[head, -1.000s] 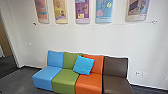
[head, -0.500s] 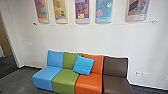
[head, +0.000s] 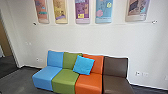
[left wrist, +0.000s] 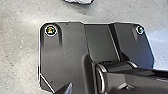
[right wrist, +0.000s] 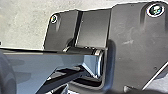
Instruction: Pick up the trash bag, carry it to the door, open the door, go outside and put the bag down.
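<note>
In front of the bench (head: 63, 78), best drive slowly, clear of its blue front corner (head: 37, 83), minding the pale thing (left wrist: 79, 1) on the floor (left wrist: 18, 52); cannot tell either claw's state.

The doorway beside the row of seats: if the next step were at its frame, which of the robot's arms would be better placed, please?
Probably the left arm: in the head view the doorway lies at the far left, past the blue chair. It looks out of reach from here, though.
</note>
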